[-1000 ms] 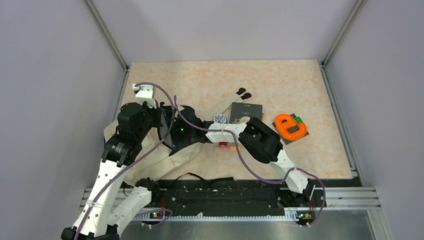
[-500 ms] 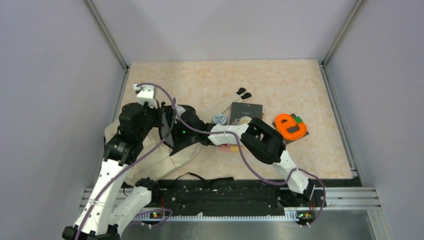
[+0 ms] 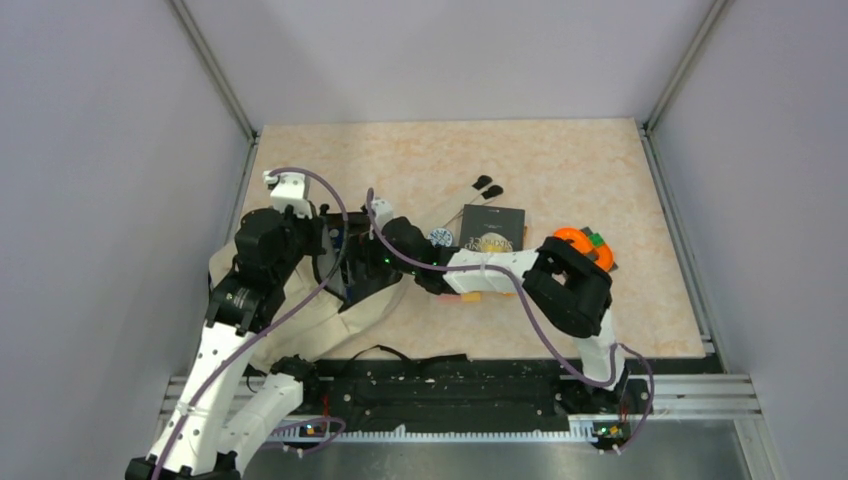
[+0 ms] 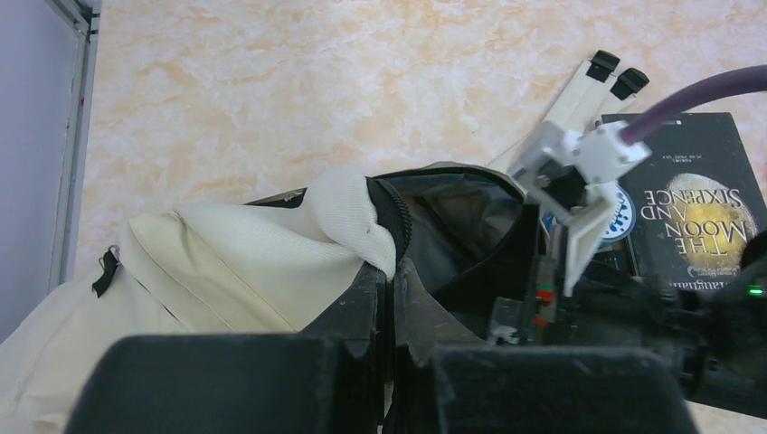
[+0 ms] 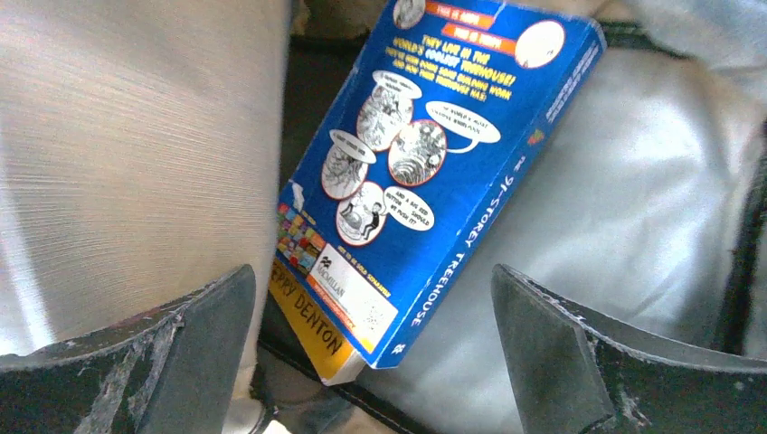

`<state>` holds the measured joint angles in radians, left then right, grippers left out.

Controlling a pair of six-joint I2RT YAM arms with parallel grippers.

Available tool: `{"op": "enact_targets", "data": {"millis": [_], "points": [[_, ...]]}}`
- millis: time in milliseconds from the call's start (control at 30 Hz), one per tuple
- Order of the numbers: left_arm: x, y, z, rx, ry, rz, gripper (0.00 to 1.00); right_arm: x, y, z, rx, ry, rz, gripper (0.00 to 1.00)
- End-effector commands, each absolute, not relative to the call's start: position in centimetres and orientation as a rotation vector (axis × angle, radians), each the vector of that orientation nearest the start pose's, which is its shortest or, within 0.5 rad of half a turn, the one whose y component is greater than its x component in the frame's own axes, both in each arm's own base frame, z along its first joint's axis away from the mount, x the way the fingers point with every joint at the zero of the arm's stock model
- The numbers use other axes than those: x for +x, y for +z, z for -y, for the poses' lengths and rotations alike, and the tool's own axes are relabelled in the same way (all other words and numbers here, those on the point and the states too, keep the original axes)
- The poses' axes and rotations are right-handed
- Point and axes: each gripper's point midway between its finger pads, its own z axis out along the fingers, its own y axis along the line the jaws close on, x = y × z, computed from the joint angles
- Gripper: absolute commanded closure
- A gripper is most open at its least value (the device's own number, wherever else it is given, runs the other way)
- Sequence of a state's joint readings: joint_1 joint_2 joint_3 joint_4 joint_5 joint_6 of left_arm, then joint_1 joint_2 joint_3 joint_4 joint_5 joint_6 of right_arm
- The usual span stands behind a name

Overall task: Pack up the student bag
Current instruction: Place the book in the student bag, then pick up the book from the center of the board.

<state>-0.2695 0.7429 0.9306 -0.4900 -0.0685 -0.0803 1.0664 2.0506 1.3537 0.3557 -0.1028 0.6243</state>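
The student bag (image 3: pixel 300 320) lies at the left, beige, with its dark mouth (image 4: pixel 452 217) held open. My left gripper (image 4: pixel 395 271) is shut on the cream rim of that mouth and lifts it; from above the left gripper (image 3: pixel 335 245) shows at the bag's top edge. My right gripper (image 5: pixel 371 334) reaches into the mouth and stands wide open. A blue paperback (image 5: pixel 434 172) lies tilted against the bag's grey lining, between the right fingers and just ahead of them, touched by neither. From above, the right gripper's tips (image 3: pixel 365 270) are hidden inside the bag.
A black book (image 3: pixel 493 230) lies right of the bag, with a round blue-and-white disc (image 3: pixel 438 237) beside it. An orange object (image 3: pixel 585 245) sits on a dark pad at the right. Two black-tipped straps (image 3: pixel 487 186) stretch toward the back. A small red and yellow item (image 3: pixel 470 295) lies under the right arm.
The right arm has moved slightly right, raising its gripper a little in the bag's mouth. The left arm has kept its hold in place.
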Motion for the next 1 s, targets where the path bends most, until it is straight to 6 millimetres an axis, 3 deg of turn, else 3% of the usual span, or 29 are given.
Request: {"op": "enact_targets", "data": {"millis": [0, 167, 300, 533, 700, 833, 967], "points": [[27.8, 31.7, 6.8, 0.098, -0.207, -1.734, 1.0, 25.4, 18.6, -52.4, -0.505, 1.183, -1.866, 0.01], [27.9, 31.3, 6.0, 0.06, -0.17, -1.738, 1.0, 25.1, 20.2, -49.3, -0.503, 1.098, -1.842, 0.01], [28.2, 30.4, 5.3, 0.022, -0.136, -1.763, 1.0, 25.6, 21.8, -44.4, -0.475, 0.98, -1.849, 0.01], [28.4, 29.7, 5.6, 0.015, -0.15, -1.783, 1.0, 27.3, 18.7, -32.4, -0.33, 0.764, -2.025, 0.01], [28.4, 29.4, 5.8, 0.018, -0.162, -1.792, 1.0, 27.6, 15.9, -24.3, -0.136, 0.706, -2.135, 0.01], [28.5, 29.3, 6.0, 0.023, -0.17, -1.799, 1.0, 27.3, 13.8, -20.3, 0.002, 0.671, -2.182, 0.01], [28.5, 29.2, 6.0, 0.025, -0.173, -1.802, 1.0, 27.1, 11.2, -18.5, 0.126, 0.756, -2.246, 0.04]]}}
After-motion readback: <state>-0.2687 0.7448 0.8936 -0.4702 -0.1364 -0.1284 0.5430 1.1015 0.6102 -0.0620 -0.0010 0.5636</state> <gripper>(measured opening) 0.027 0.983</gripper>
